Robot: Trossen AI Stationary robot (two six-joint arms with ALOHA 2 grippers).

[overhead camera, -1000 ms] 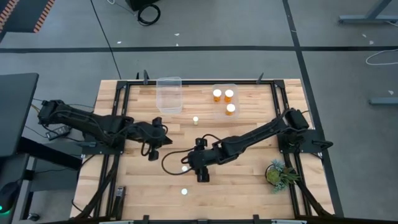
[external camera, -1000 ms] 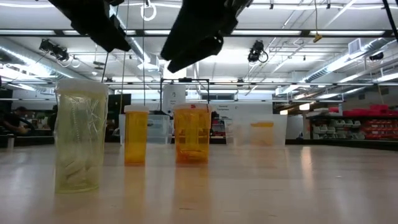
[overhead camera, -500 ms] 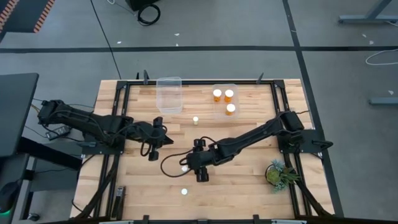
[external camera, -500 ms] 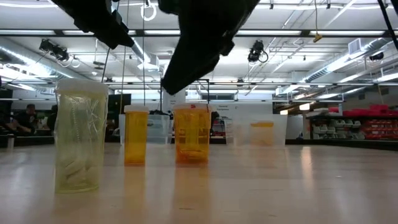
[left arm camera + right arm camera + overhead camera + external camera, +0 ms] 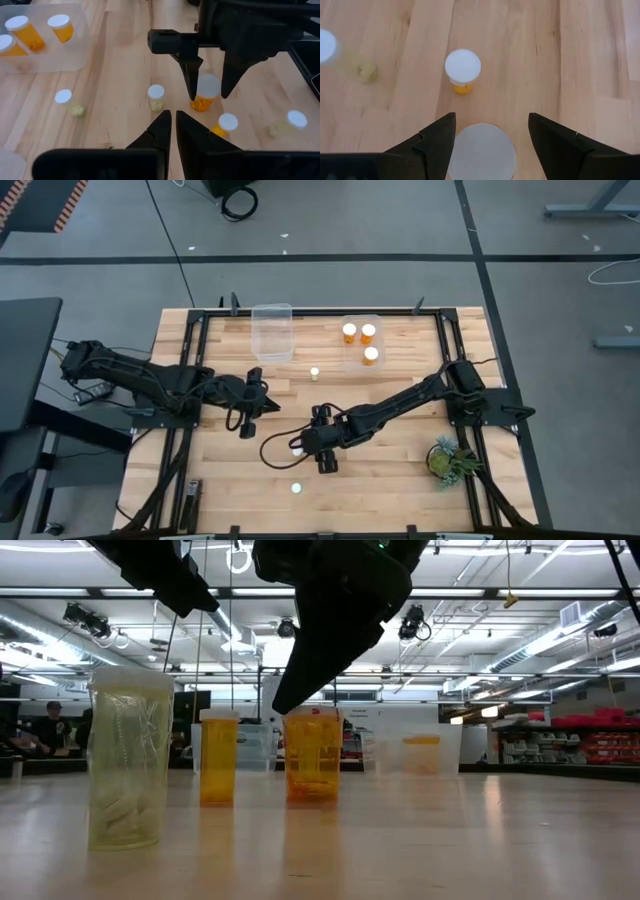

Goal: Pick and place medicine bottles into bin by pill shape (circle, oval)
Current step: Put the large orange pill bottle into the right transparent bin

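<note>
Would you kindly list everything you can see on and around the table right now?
table: one, light wood, under everything
left bin: one, clear, far edge
right bin: one, clear, far edge, beside the left bin
binned bottles: three, amber with white caps, in the right bin
loose bottles: five, white caps, two amber and three pale yellow, standing mid-table
plant: one, green, near right corner
left pincer: black, shut, over the table's left middle
right pincer: black, open, astride one amber loose bottle
</note>
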